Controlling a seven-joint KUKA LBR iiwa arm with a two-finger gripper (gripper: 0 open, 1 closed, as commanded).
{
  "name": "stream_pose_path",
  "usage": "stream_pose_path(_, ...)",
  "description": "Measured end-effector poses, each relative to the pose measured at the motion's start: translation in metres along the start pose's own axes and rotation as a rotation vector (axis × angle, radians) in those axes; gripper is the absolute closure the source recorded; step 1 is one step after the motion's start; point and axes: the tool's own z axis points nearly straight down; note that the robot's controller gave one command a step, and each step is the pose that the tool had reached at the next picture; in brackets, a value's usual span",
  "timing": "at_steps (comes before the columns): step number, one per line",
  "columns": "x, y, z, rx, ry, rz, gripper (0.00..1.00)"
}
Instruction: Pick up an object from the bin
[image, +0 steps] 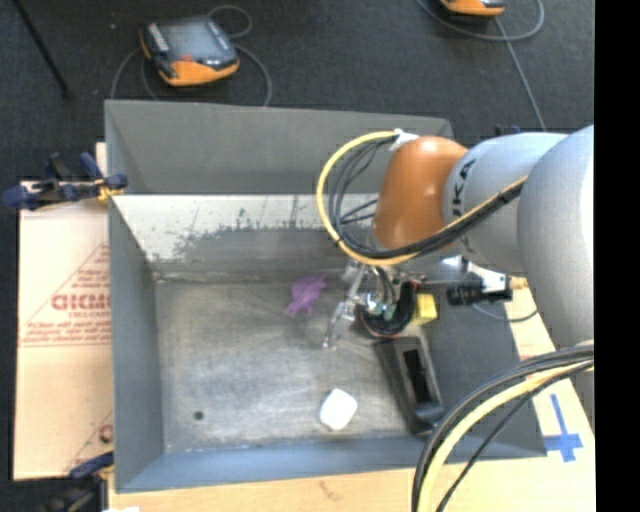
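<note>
Lying on the bin's floor near the back wall, a little right of the middle, is a small purple lumpy thing (307, 293) of irregular shape. Just beside it, to its right and a little nearer the front, the tool (335, 330) hangs low over the floor, slanting down and to the left. It is apart from the purple thing. Whether the tool is open or closed cannot be told from this angle, and I see nothing gripped in it. A black oblong boxy thing (410, 378) lies near the right wall, close under the wrist. A white rounded block (338, 409) rests near the front wall. All sit in the grey metal bin (130, 330), with the rounded orange wrist cover (420, 190) above.
</note>
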Motion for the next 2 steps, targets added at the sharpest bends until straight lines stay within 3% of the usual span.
stream_pose_path(1, 0.0132, -0.0729, 0.0064, -0.001, -0.004, 0.077, 1.0)
stream_pose_path(2, 0.0132, -0.0729, 0.0064, -0.001, -0.004, 0.077, 1.0)
